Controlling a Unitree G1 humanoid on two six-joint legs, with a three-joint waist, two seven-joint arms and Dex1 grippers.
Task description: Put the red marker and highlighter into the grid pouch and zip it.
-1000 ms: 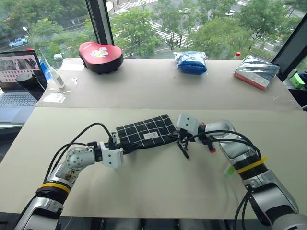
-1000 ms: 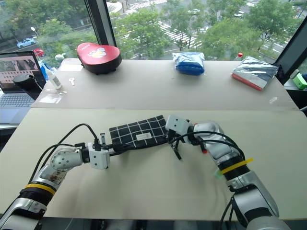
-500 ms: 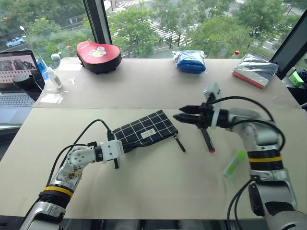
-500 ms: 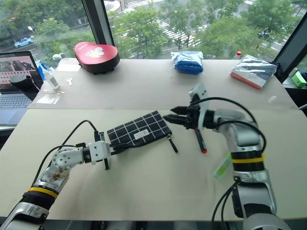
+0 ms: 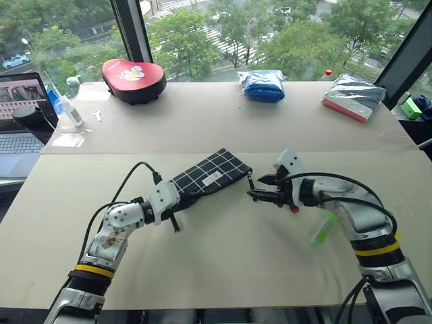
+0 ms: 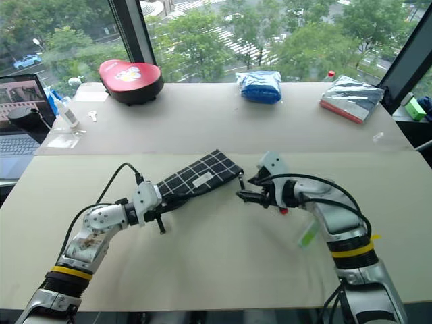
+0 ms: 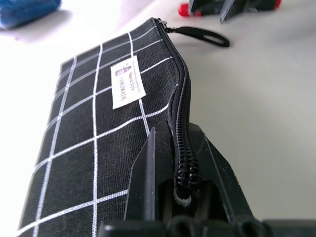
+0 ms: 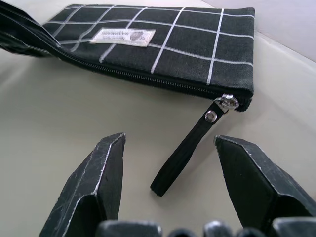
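grid pouch (image 5: pixel 210 178) lying zipped on worktop (image 5: pixel 223 256), near end pinched in shut left hand (image 5: pixel 177 202). right hand (image 5: pixel 255 187) spread wide, empty, beside pull cord (image 8: pixel 190 148). red marker (image 5: pixel 294 208) partly hidden behind right arm; highlighter (image 5: pixel 322 230) just right of it.
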